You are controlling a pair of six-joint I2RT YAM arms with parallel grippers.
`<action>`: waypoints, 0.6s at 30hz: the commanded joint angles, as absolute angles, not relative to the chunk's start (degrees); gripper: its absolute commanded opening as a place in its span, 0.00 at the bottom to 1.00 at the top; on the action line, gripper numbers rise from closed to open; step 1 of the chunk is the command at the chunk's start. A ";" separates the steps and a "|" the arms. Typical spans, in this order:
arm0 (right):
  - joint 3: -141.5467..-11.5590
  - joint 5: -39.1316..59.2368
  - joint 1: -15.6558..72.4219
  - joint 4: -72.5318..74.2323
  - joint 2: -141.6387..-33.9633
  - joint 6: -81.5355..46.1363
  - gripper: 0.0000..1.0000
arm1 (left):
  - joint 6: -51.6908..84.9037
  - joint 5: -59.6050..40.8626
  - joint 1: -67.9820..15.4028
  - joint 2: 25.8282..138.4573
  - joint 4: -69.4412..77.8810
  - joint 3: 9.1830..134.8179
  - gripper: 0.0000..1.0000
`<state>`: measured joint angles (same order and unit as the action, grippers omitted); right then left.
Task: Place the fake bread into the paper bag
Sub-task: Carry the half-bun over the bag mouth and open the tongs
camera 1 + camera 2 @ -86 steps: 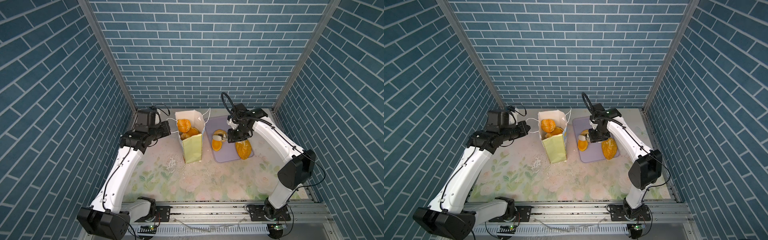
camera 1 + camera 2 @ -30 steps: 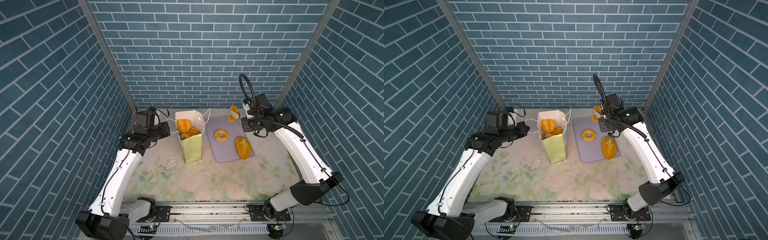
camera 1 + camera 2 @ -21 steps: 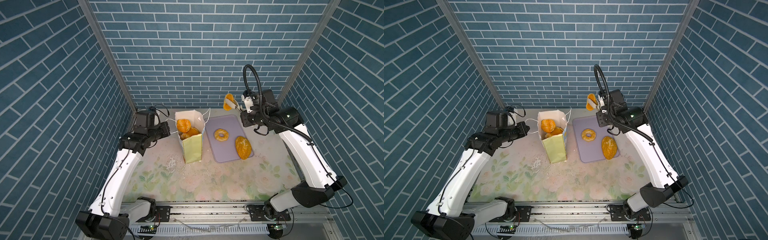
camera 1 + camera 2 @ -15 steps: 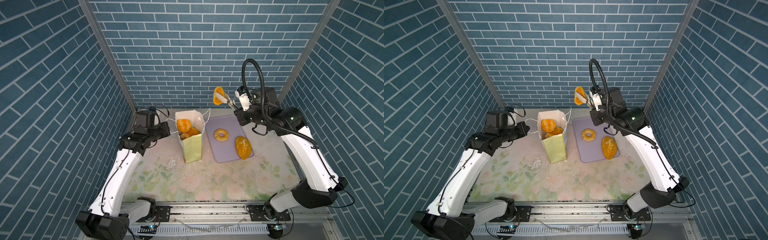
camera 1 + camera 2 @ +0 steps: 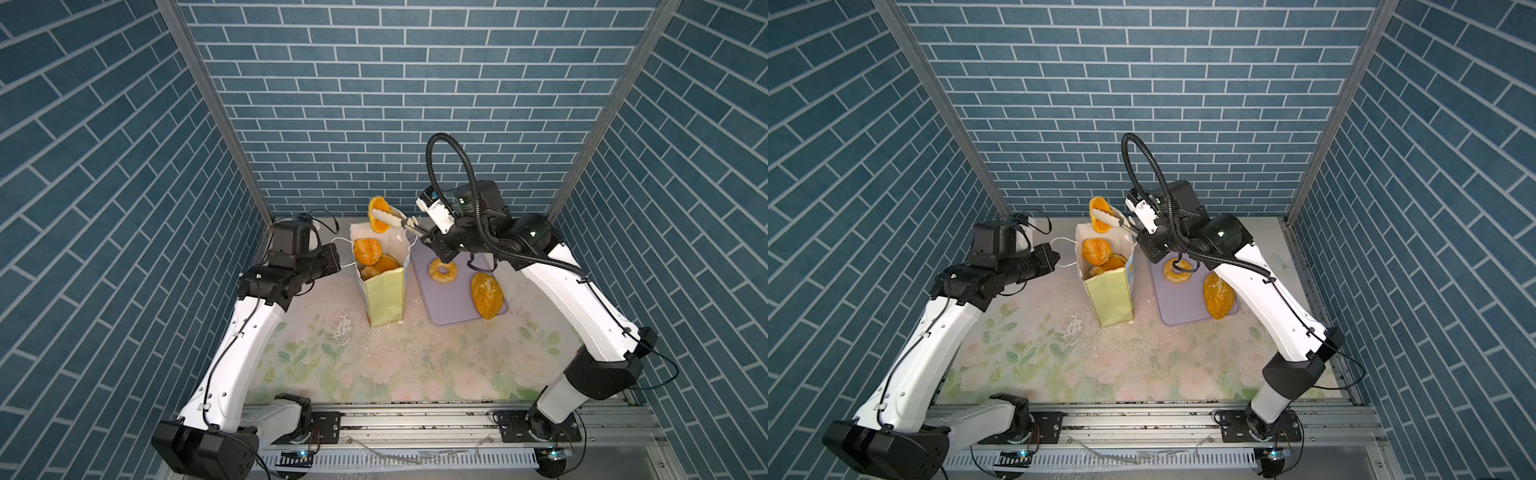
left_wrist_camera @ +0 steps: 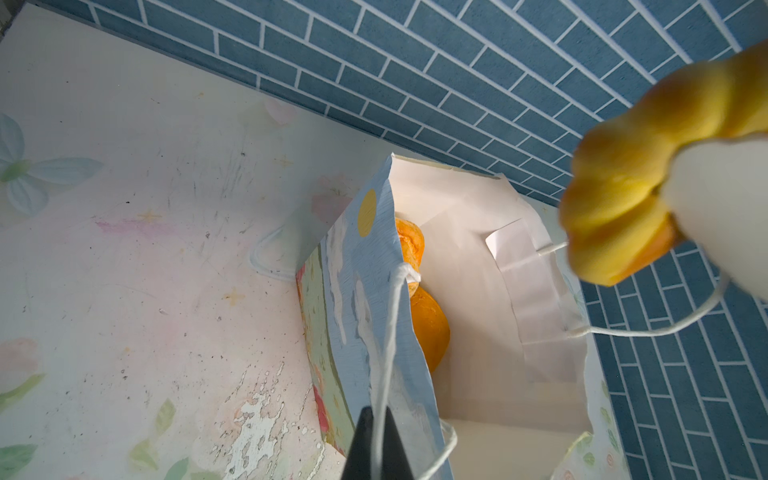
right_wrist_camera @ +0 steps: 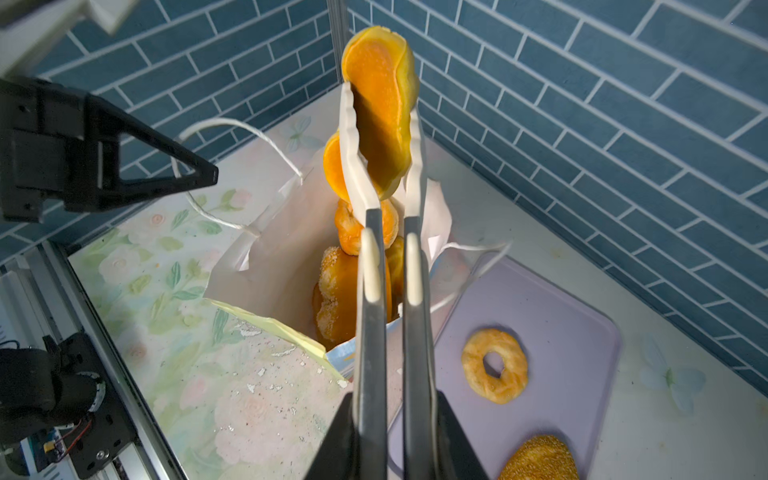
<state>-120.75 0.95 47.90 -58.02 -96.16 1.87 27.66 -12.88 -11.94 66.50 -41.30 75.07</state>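
Right gripper (image 7: 392, 440) | clamps grey tongs (image 7: 370, 332) | squashed foam bun (image 7: 382, 104) | above paper bag (image 7: 274, 266)

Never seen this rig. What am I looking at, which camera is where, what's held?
Two white robot arms on a floral table, each ending in a two-finger gripper. The two wide pictures come from one stereo camera overhead; the close ones from a camera on each wrist. The left gripper is shut on the cord handle of the paper bag. The right gripper is shut on tongs, which pinch a pastry raised near the bag's open mouth. Other breads lie inside. On the lilac tray beside it rest a ring doughnut and a seeded loaf.
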 commanded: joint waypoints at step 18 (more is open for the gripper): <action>-129.55 -7.10 49.75 -67.49 -103.71 2.11 0.42 | 27.38 -12.30 -12.28 66.75 -41.77 75.61 0.00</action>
<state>-127.37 -5.43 49.60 -67.99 -105.14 1.85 27.64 -12.69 -11.94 66.50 -41.36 75.07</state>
